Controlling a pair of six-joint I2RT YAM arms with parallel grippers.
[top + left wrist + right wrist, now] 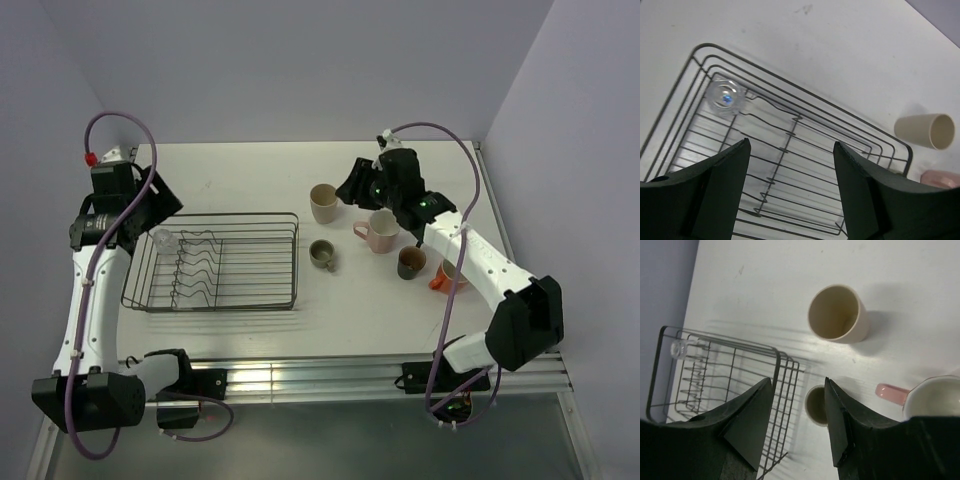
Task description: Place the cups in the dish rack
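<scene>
The small clear glass (726,97) is already in place, standing in the far left corner of the dish rack (805,107). Your left hand (791,145) hangs above the rack with its fingers apart and nothing between them.

Five cups stand on the table (250,170) to the right of the rack:
- the beige tumbler (838,314)
- the small olive-green cup (816,405)
- the pink mug (935,397)
- the dark brown mug (411,263)
- the orange mug (445,277)

Your right hand (797,382) is likewise apart and empty. It hovers just beside the tumbler, and in its wrist view the olive-green cup lines up between its fingers. I judge the step in hand to be a pick with the right hand, of one of those two cups.

- **Choose one:** Commit to a single cup before you descend, because a drifting approach is likely to knock the other one.
- **Olive-green cup:** Come straight down with one finger inside the rim and one outside. Watch the rack's right end, which is near that cup.
- **Tumbler:** Its wall is tall and smooth, so grip it low enough that it cannot tip as you lift.
- **Carry:** Lift well above the rack's rim before you cross it.
- **Placement:** Set the cup on the open wires at the right end, apart from the glass and the left hand.
</scene>
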